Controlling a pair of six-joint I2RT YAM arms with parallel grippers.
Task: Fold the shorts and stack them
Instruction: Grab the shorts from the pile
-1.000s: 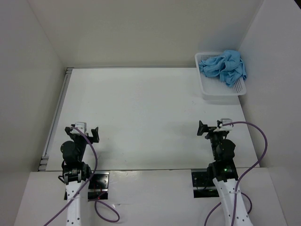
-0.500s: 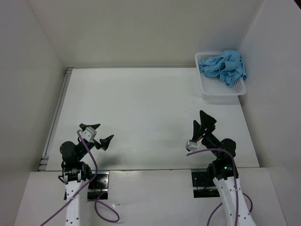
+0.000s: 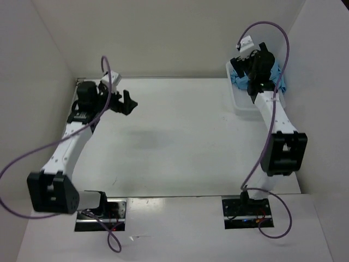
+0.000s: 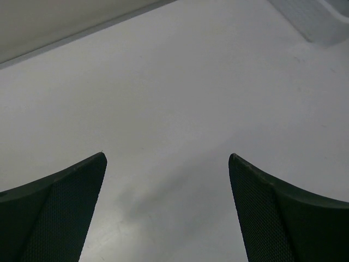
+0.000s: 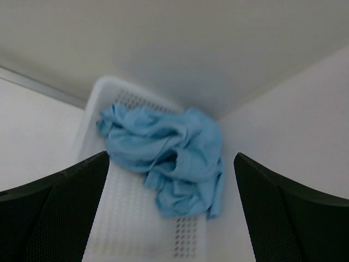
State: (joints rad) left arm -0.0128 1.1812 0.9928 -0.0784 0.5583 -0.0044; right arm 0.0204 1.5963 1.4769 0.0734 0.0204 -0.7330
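The light sky-blue shorts (image 5: 169, 155) lie crumpled in a heap in the far end of the white mesh basket (image 5: 122, 218) at the table's back right corner. In the top view my right arm covers most of the shorts (image 3: 280, 76). My right gripper (image 3: 246, 70) hovers open above the basket, and in its wrist view the right gripper (image 5: 170, 157) frames the heap without touching it. My left gripper (image 3: 127, 102) is open and empty above the bare table at the back left, and the wrist view of the left gripper (image 4: 167, 156) shows only tabletop between the fingers.
White walls close in the table at the back, left and right. The basket (image 3: 244, 107) stands against the right wall; its corner shows in the left wrist view (image 4: 313, 19). A metal rail (image 3: 65, 128) runs along the table's left edge.
Both arms have stretched out from near their bases toward the back of the table. The right gripper now hangs over the basket; the left is over the back left. The shorts have not moved.
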